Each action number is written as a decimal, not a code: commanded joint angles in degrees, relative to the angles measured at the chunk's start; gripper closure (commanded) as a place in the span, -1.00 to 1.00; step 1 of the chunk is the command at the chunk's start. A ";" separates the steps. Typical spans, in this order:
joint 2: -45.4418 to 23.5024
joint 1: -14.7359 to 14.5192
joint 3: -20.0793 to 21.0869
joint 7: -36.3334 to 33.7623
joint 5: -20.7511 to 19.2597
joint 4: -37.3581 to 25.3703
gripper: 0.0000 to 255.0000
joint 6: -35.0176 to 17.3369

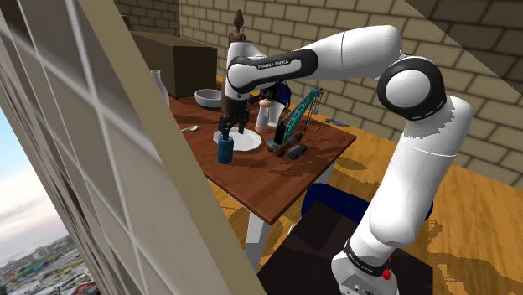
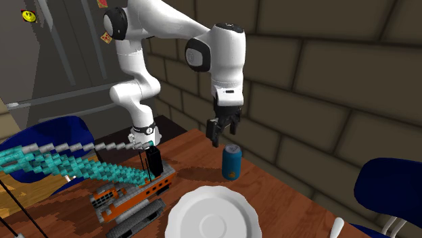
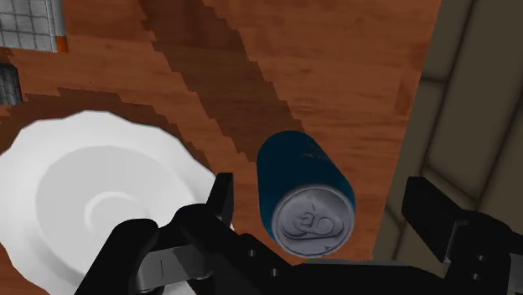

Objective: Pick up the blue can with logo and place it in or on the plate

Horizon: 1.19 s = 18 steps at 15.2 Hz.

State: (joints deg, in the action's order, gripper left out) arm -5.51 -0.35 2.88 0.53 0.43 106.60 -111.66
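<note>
A blue can (image 2: 231, 162) with a silver top stands upright on the brown wooden table (image 2: 284, 203), close to the table edge by the wall. The white plate (image 2: 212, 215) lies beside it on the table. My black gripper (image 2: 224, 130) hangs just above the can, open, its fingers not touching it. In the wrist view the can (image 3: 303, 180) stands between and below the two spread fingers (image 3: 220, 197), with the plate (image 3: 92, 197) off to one side. In the shoulder view the can (image 1: 225, 151) stands under the gripper (image 1: 228, 128), right next to the plate (image 1: 248, 142).
An orange and teal toy excavator (image 2: 128, 196) stands on the table near the plate. A grey bowl (image 1: 208, 97), a white cup (image 1: 264, 113) and a spoon (image 1: 189, 129) sit farther back. A blue chair (image 2: 389, 189) stands at the table. A brick wall runs close behind the can.
</note>
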 commanded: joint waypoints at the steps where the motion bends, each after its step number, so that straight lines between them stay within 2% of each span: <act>1: -4.75 -0.16 0.00 -0.52 -0.90 -5.04 -1.00 -0.09; 2: -6.36 -0.27 -0.01 -0.73 -1.21 -6.82 -1.00 -0.04; 10: -7.89 -0.28 -0.05 -0.81 -1.31 -2.98 -1.00 -5.41; 17: -7.90 -0.28 -0.05 -0.81 -1.31 -3.00 -1.00 -5.39; 18: -7.90 -0.28 -0.05 -0.81 -1.31 -3.00 1.00 -5.39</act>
State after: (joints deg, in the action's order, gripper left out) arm -13.38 -0.63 2.83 -0.28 -0.89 103.57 -117.07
